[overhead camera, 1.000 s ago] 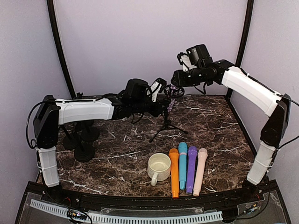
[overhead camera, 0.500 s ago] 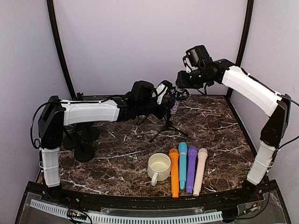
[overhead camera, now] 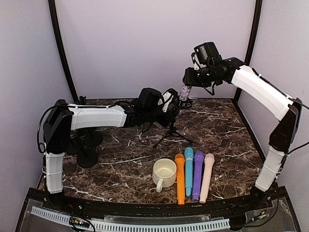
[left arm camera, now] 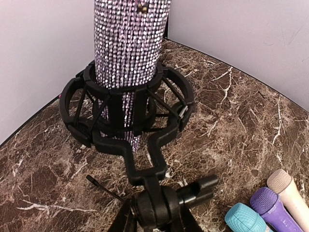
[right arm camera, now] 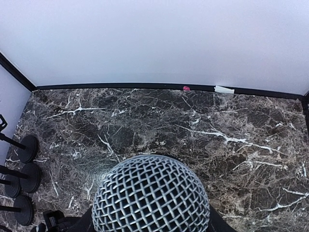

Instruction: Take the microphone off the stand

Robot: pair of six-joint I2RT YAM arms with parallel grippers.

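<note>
A glittery purple microphone (overhead camera: 184, 91) stands upright with its lower end still inside the black shock mount (left arm camera: 126, 104) of a small tripod stand (overhead camera: 170, 131). In the left wrist view its sparkling body (left arm camera: 128, 48) rises through the mount ring. My right gripper (overhead camera: 189, 79) is shut on the microphone's upper part; the right wrist view shows the grey mesh head (right arm camera: 150, 195) between dark fingers. My left gripper (overhead camera: 170, 109) is closed around the stand's post (left arm camera: 152, 205) just below the mount; its fingertips show at the bottom edge of the left wrist view.
A cream cup (overhead camera: 164, 173) and orange (overhead camera: 179, 178), teal (overhead camera: 189, 169), purple (overhead camera: 198, 175) and pink (overhead camera: 206, 177) microphones lie at the front of the marble table. Black round-based stands (overhead camera: 87, 147) sit at the left, beside my left arm.
My right gripper has stayed at about the same height, and the glittery microphone now sits higher in the mount. My left arm has moved a little lower at the stand.
</note>
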